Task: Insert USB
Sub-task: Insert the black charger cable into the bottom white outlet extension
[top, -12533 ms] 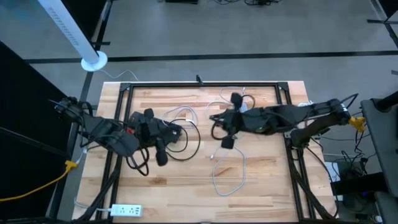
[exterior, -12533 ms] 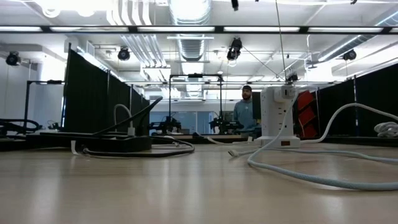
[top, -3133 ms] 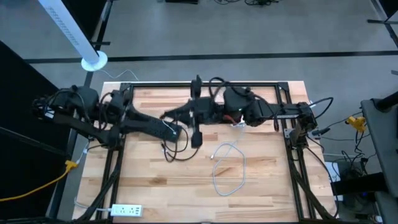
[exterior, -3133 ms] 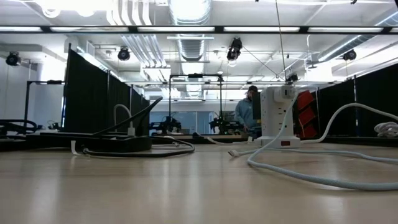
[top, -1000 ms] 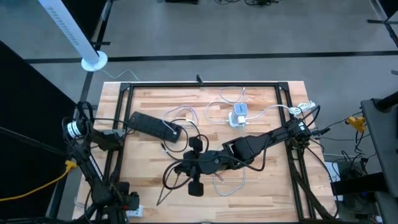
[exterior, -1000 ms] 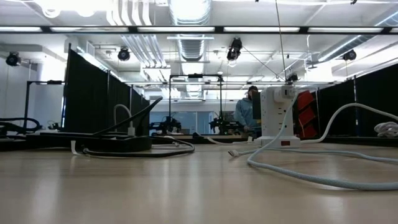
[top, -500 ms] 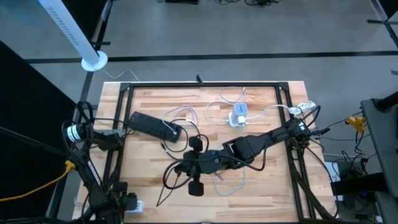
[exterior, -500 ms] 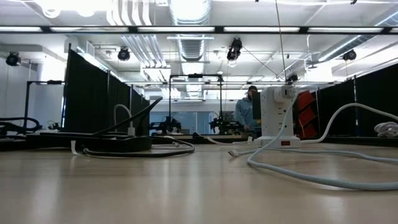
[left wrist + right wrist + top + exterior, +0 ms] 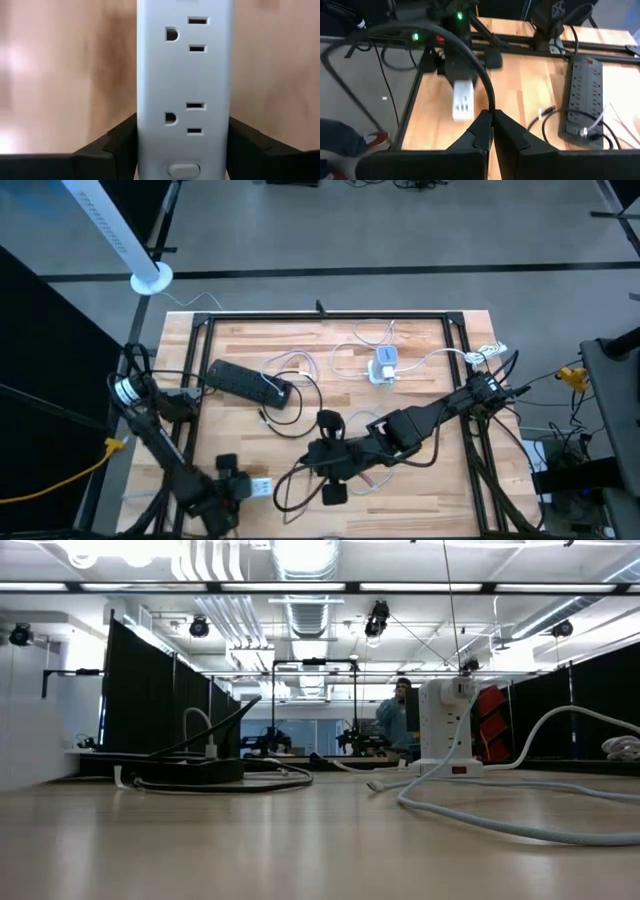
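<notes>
Grip by grip, then: at the near-left corner of the table (image 9: pixel 430 340), left gripper (image 9: pixel 182 127) clamps strip (image 9: pixel 184 65) across its width, fingers (image 9: pixel 117 137) pressed to both long sides, socket face turned up to the wrist camera. Probably pins the strip so that it cannot slide when a plug is pushed in. Leaves the sockets and the switch uncovered. Toward the near middle of the table, right gripper (image 9: pixel 493 120) pinches cable (image 9: pixel 470 55) between fully closed tips, with the black loop arching away in front of them. Seems to hold short on the cable for control of the end to be inserted, though cannot tell where the USB plug itself sits; no connector shows at the tips. Faces the strip from well above it, so lines up for an approach rather than a contact. Leaves black strip (image 9: pixel 248 382) and charger (image 9: pixel 385 367) untouched, well apart at the far side.
</notes>
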`<move>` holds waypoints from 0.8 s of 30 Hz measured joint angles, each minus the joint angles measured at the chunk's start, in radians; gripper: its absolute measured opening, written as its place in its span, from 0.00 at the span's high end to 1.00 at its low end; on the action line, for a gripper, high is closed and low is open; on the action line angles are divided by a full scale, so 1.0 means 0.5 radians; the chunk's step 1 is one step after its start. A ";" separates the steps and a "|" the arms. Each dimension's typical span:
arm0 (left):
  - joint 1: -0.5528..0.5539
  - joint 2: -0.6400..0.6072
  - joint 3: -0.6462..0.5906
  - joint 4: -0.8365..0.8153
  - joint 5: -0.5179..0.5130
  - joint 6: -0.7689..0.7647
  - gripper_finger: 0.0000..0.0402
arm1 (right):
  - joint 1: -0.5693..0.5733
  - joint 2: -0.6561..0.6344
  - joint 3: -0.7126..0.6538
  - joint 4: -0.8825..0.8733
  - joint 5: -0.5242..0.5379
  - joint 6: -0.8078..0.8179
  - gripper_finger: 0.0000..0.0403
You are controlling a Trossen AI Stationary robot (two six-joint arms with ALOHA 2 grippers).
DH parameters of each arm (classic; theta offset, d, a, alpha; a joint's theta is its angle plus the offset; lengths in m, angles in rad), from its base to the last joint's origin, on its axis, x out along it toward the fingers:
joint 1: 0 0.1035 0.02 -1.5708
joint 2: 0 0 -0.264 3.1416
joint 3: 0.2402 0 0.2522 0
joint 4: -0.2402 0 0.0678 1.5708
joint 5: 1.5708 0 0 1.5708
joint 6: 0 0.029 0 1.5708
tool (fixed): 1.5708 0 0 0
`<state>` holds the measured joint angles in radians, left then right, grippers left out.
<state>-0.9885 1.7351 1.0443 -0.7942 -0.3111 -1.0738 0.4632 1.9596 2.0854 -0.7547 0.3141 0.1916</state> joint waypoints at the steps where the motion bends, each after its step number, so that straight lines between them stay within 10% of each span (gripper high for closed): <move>1: 0.053 0.000 0.000 0.022 -0.034 0.067 0.49 | -0.004 0.000 -0.048 0.063 -0.005 -0.011 1.00; 13: 0.277 0.009 -0.175 0.532 -0.138 0.274 0.49 | -0.044 0.012 -0.886 1.074 -0.031 0.220 1.00; 24: 0.398 -0.006 -0.458 1.157 -0.170 -0.015 0.49 | -0.160 0.068 -1.106 1.299 -0.057 0.157 1.00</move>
<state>-0.7895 1.7321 0.8152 -0.2156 -0.3961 -1.0814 0.3830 1.9938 1.5323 -0.1051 0.2856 0.2703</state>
